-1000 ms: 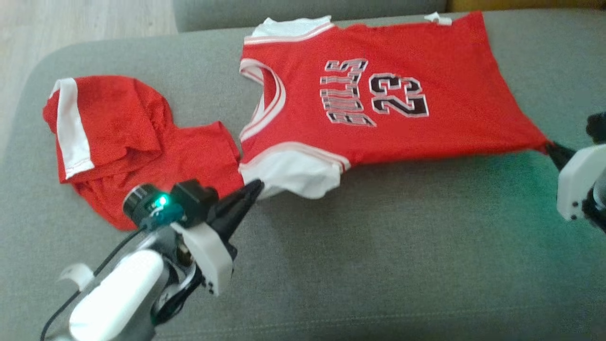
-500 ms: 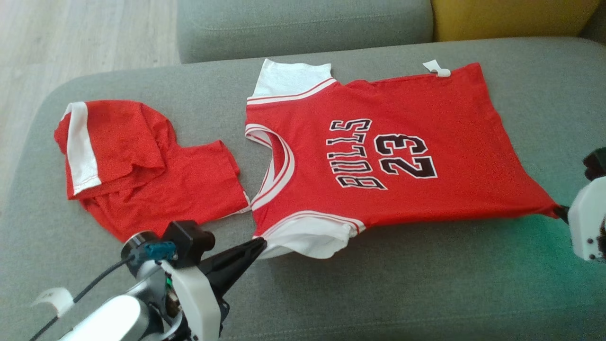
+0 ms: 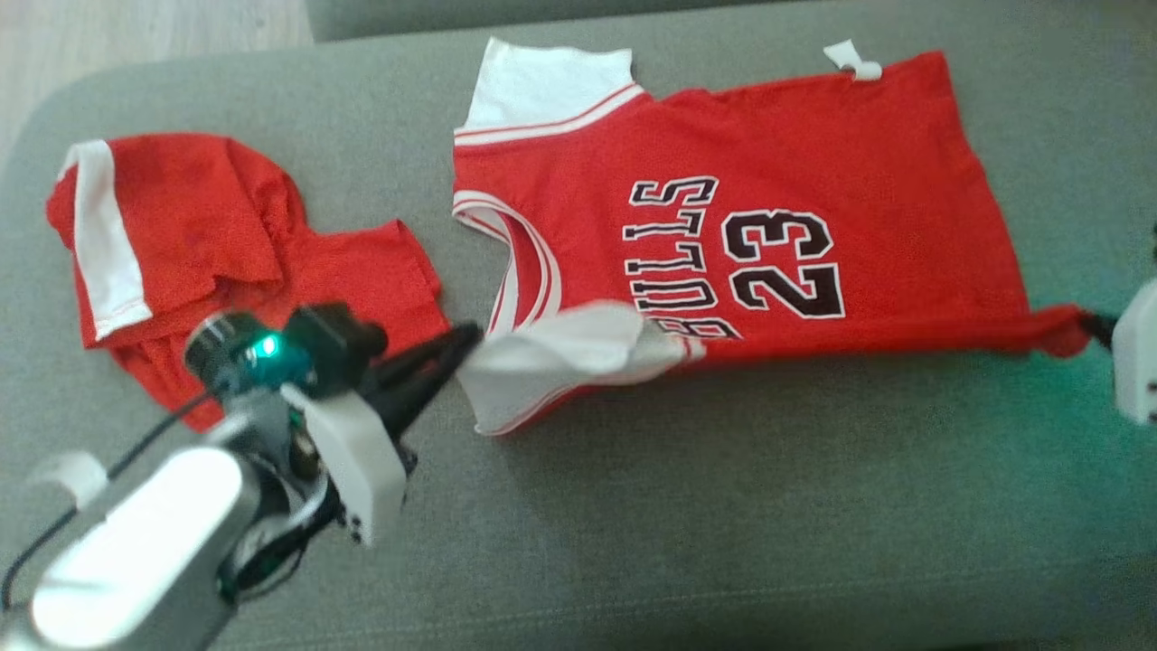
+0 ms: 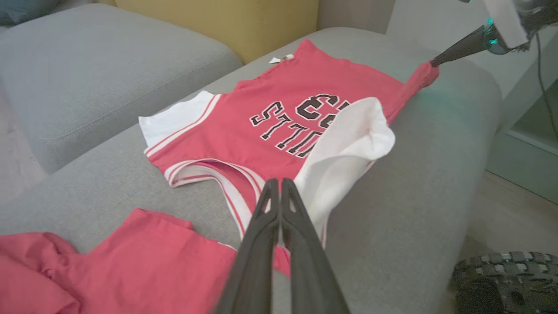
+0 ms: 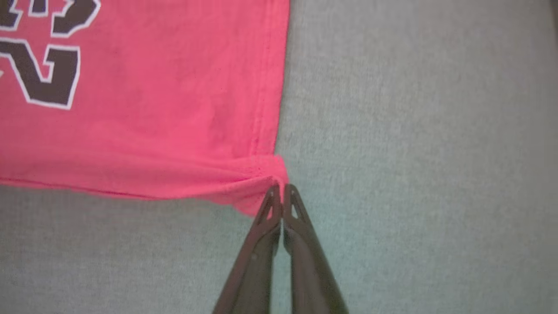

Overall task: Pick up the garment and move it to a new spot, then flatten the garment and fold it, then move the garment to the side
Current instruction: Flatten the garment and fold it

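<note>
Grey sofa seat [image 3: 723, 524] carries everything. Jersey [image 3: 868, 145] lies on it face up, centre of head view toward 2 o'clock. Red shorts [image 3: 208, 208] sit crumpled at 9–10 o'clock, near the jersey but apart from it. L gripper [image 3: 465, 342] comes in from 8 o'clock, fingers pinched together on the near white sleeve [image 3: 560, 353], which is lifted and flopped over toward the lettering. R gripper [image 5: 282, 188], at 3 o'clock, has its fingers clamped on the near hem corner [image 3: 1067, 330], cloth bunched at the tips. Small white tag [image 3: 854, 61] sticks out of the far edge at 1 o'clock.

Step in hand looks like the lengthwise fold, near edge over to about the middle. To do it well: raise both grips level, hold light tension betw. them so the near edge stays straight, and carry both toward 12 o'clock at the same pace. Lay the near edge along the jersey's middle before letting go. The sleeve is slack and may crease, so watch it.

Jersey's long axis runs 9-to-3 in head view: neck points to 9 o'clock, hem to 3.
</note>
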Robot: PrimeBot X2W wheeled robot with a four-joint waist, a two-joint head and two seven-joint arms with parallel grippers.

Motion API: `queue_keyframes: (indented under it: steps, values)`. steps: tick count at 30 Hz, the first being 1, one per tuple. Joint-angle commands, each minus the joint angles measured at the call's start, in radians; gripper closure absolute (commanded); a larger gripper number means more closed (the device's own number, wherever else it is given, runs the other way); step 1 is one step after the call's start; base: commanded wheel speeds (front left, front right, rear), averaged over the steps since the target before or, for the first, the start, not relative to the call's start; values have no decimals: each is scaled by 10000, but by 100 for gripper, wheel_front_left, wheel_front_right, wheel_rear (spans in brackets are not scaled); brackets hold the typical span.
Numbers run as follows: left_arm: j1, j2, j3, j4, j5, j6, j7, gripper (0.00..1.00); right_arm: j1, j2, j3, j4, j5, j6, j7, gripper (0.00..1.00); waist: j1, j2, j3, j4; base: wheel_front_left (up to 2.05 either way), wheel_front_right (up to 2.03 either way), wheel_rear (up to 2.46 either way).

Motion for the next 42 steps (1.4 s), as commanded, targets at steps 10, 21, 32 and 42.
queue_keyframes:
  steps: [10, 21, 32, 42]
  values:
    - [-2433, -53, -164, 1275, 677, -167, 5, 100, -1216, 162, -422, 106, -979, 65, 44, 100, 1, 0, 1195, -13, 0, 0, 0]
    - [-4576, -257, -1803, 3068, 895, -206, -638, 100, -1974, 790, -291, 793, -1654, 65, -266, 100, 1, 0, 1855, -68, 0, 0, 0]
    - [-4592, -1289, -874, 4819, 447, 1105, -2480, 0, -1973, 1750, -1182, 1117, -1722, 65, -3878, 0, 1, 0, 1348, -161, 0, 0, 0]
    - [-2391, -2680, 1444, 3962, -1024, 3138, -4242, 0, -300, 3258, -3615, 368, -2697, 65, -7873, 0, 1, 0, -85, -222, 0, 0, 0]
